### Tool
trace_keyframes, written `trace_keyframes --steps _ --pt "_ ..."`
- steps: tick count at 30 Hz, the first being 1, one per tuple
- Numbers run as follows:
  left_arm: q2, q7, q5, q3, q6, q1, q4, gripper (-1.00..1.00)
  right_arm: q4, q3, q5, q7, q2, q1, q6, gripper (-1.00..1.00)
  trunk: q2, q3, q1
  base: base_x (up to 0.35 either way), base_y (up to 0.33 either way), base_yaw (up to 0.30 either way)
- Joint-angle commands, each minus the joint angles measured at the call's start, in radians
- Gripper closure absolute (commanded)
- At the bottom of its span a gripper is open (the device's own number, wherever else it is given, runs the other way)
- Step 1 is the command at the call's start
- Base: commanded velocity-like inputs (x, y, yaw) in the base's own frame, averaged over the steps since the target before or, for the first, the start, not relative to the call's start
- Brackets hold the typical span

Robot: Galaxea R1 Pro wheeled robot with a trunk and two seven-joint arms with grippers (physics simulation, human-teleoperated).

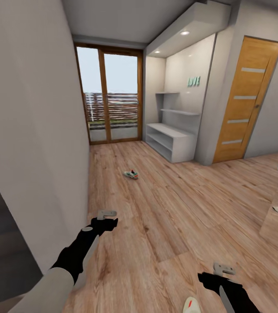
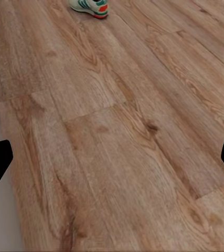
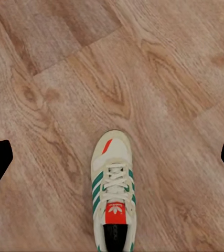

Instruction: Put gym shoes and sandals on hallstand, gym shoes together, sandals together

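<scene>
Right gripper (image 1: 224,268) hangs high over the floor (image 1: 165,217), fingers spread wide, empty. A sneaker (image 3: 112,191) lies directly under it, upright on its sole; its toe (image 1: 192,304) peeks in beside the right arm. Left gripper (image 1: 107,214): fingers also apart, nothing held. Second sneaker (image 1: 131,174) sits mid-corridor, well apart from the first. The image at far right looks like a mirror reflection. Shoe rack (image 1: 170,141) stands at the far end by the glass door (image 1: 110,98), shelves bare. Sandals not spotted. Handling guess: sneakers light, soft upper, grippy sole. Pinch across the heel collar or midfoot sides; the laces would slip.
</scene>
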Motion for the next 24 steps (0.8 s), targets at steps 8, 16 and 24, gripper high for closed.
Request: trace_keyframes --steps 8,16,24 --pt "-0.011 0.000 0.001 -0.001 0.006 0.000 -0.002 -1.00 0.044 -0.001 -0.001 0.001 0.000 0.000 -0.026 -1.00 0.000 -0.001 0.000 0.050 -0.037 0.000" --pt "-0.016 0.000 0.000 -0.004 0.006 0.000 -0.002 -1.00 0.051 -0.001 -0.001 0.001 0.000 0.000 -0.031 -1.00 0.000 -0.001 0.000 -0.076 -0.004 0.000" --pt "-0.017 0.000 0.000 -0.015 0.005 0.000 -0.002 -1.00 0.050 -0.001 0.000 0.001 0.000 0.000 -0.031 -1.00 0.000 -0.001 0.000 -0.081 0.000 0.000"
